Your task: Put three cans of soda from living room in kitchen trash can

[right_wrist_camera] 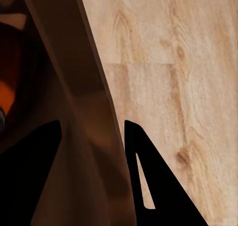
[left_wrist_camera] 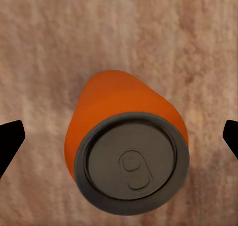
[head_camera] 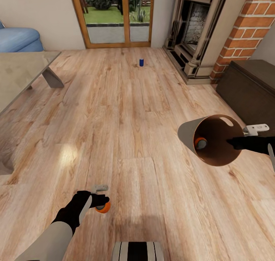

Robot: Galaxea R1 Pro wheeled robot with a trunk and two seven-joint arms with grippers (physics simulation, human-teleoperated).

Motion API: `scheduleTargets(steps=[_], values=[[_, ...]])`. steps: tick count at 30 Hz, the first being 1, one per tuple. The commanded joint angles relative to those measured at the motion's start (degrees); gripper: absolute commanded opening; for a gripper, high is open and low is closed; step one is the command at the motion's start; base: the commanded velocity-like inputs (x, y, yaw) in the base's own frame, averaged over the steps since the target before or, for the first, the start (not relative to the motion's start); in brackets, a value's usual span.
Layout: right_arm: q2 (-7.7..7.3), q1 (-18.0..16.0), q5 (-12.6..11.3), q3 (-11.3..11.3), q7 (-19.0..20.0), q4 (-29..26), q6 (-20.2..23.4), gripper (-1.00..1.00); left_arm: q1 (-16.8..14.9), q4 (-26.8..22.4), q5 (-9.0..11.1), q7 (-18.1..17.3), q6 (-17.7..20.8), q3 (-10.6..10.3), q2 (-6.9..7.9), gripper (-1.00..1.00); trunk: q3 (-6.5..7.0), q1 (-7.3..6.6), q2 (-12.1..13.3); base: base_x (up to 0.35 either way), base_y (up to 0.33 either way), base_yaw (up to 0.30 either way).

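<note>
- The orange soda can with the dark grey pull-tab top (left_wrist_camera: pixel 126 159) stands upright on the light wood plank floor (head_camera: pixel 126 112), right under the left gripper (head_camera: pixel 100 203). From the left wrist camera you look straight down on its lid, with the black fingers (left_wrist_camera: pixel 10 139) spread wide on either side and not touching it.
- So the step in hand looks like picking up can number two. The grab itself isn't made yet.
- The light-grey tapered trash can with the orange-brown inner wall (head_camera: pixel 214 139) is off the floor, tipped so its mouth faces the head camera. The right gripper (head_camera: pixel 238 142) has it by the rim, fingers closed on the wall, one inside and one outside.
- Another orange can with a grey end (head_camera: pixel 199 143) is already lying inside that bin.
- The small dark blue soda can (head_camera: pixel 141 62) stands upright way across the floor, near the wood-framed glass patio doors (head_camera: pixel 114 16) and a little left of the dark carved fireplace (head_camera: pixel 194 28).
- Next move, I'd guess: lower the left fingers around the can's body, close them, then carry it over to the bin's mouth. The bin needs to stay tilted enough that the first can doesn't roll out.
</note>
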Motion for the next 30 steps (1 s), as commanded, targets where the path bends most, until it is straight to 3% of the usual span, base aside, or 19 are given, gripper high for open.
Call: scheduleTargets(steps=[1,8,21,25,26,30], values=[[0.01,-0.03,-0.8,0.07,0.1,-0.03,0.1,-1.0,0.0,0.0,0.0,0.0,-0.01,0.0,0.0,1.0,0.01,-0.01,0.0,0.0,0.0,0.0],[0.02,-0.03,-0.8,0.29,0.1,-0.03,0.1,-1.0,0.0,0.0,-0.01,0.0,0.01,0.0,-0.01,1.0,0.01,-0.01,0.0,0.0,0.0,0.0],[0.08,-0.03,-0.75,0.32,0.1,-0.03,0.1,-1.0,0.0,0.0,-0.09,0.0,0.07,0.0,-0.08,1.0,-2.87,0.33,-0.18,0.0,0.0,0.0],[0.11,0.02,-0.76,0.34,0.1,-0.03,0.1,-1.0,0.0,-0.03,-0.1,0.0,0.07,0.0,-0.24,1.0,-2.87,0.33,-0.18,0.0,0.0,0.0],[0.12,0.04,-0.74,0.34,0.1,-0.03,0.1,-1.0,0.0,-0.04,-0.1,-0.02,0.07,0.0,-0.29,-1.0,-2.87,0.33,-0.18,0.0,0.0,0.0],[0.16,0.05,-0.72,0.37,0.1,-0.03,0.1,-1.0,0.0,-0.01,-0.1,-0.07,0.07,0.0,-0.27,-1.0,-2.87,0.33,-0.18,0.0,0.0,0.0]])
